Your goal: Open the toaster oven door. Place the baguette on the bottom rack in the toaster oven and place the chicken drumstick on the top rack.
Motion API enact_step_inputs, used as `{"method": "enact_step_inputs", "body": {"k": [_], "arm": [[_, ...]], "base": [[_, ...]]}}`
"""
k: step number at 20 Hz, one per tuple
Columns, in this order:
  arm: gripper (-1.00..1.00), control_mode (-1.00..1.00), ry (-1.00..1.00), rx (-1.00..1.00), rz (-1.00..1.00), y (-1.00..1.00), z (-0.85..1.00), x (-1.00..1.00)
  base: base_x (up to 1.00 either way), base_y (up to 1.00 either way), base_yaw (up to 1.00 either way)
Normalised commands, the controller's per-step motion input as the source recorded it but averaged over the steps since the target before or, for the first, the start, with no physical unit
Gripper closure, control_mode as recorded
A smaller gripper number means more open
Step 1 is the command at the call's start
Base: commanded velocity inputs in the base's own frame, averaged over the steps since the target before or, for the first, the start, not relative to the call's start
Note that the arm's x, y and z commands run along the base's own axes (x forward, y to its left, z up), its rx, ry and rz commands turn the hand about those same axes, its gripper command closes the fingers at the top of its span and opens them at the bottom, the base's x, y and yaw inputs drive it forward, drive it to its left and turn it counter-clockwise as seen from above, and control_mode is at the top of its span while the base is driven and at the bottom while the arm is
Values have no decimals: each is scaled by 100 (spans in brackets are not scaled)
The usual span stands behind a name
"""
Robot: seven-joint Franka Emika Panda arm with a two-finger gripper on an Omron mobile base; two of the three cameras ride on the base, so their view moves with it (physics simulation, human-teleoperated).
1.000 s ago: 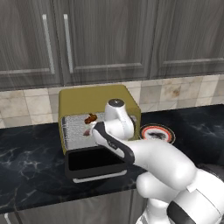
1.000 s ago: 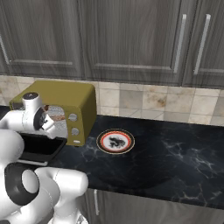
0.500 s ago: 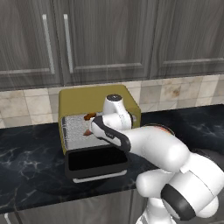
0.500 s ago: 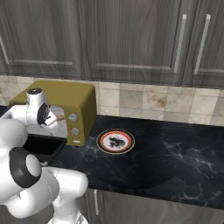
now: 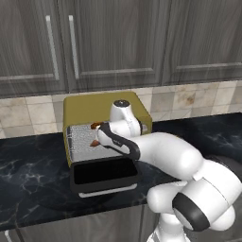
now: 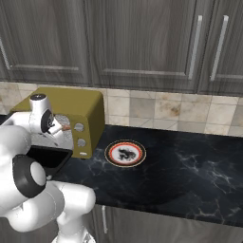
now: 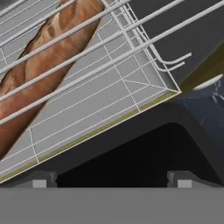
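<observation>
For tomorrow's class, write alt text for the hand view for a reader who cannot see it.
A brown baguette lies behind silvery wire rack bars inside the toaster oven. Below it, the open toaster oven door shows as a dark panel, with the open gripper at the bottom of the view.

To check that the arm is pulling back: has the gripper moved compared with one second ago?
Yes. In the left base view the gripper and wrist have shifted left and slightly up across the open front of the toaster oven, which has stayed in place.

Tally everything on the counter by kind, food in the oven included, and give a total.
Toaster oven: 1
Plate: 1
Baguette: 1
Chicken drumstick: 1
Total: 4
</observation>
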Motion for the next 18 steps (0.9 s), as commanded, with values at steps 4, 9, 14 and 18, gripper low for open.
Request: {"method": "enact_step_inputs", "body": {"k": [4,9,14,18], "arm": [[-100,-100,0,0,0,1,0,-19],[-100,-100,0,0,2,1,0,-42],[-100,-100,0,0,8,0,1,-56],[-100,-100,0,0,21,0,11,-61]], "base": [[0,0,0],[0,0,0],[0,0,0],[0,0,0]]}}
